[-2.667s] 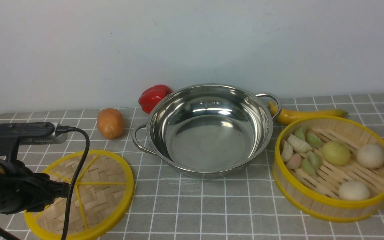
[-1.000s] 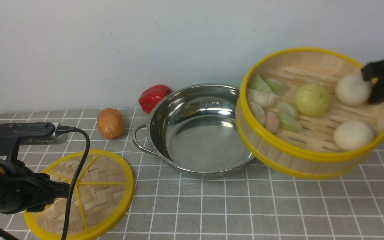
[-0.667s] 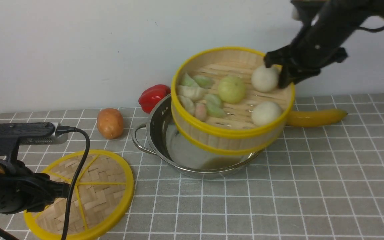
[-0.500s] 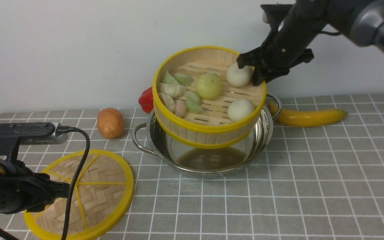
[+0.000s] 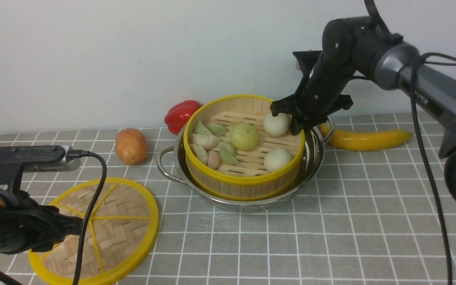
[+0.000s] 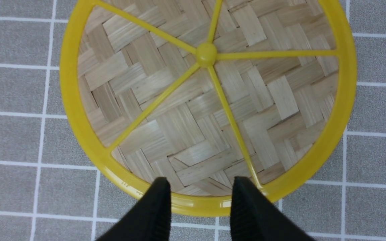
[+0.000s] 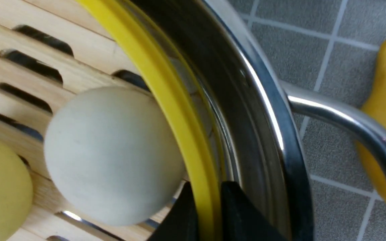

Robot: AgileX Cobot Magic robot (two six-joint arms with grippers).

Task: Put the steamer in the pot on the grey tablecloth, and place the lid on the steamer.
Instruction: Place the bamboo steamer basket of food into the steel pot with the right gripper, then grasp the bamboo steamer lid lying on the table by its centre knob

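Steamer (image 5: 247, 189) sits down inside pot (image 5: 251, 206), on grey tablecloth (image 5: 350, 237). Light, stiff bamboo; thin wall suits a pinch, though loose food would likely roll if tipped. Right fingers (image 7: 240, 217) narrow, clamped across its yellow rim at about 2 o'clock, beside a white bun (image 7: 112, 154); arm reaches in from 3 o'clock, wrist angled down. Lid (image 6: 206, 110) lies flat at pot's 8 o'clock: light, rigid, best taken by its thick rim. Left fingers (image 6: 250, 211) part open over that rim.

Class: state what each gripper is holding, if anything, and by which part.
The right gripper pinches the steamer by its yellow top rim, beside a white bun. The left gripper holds nothing; its jaws stand open over the lid.
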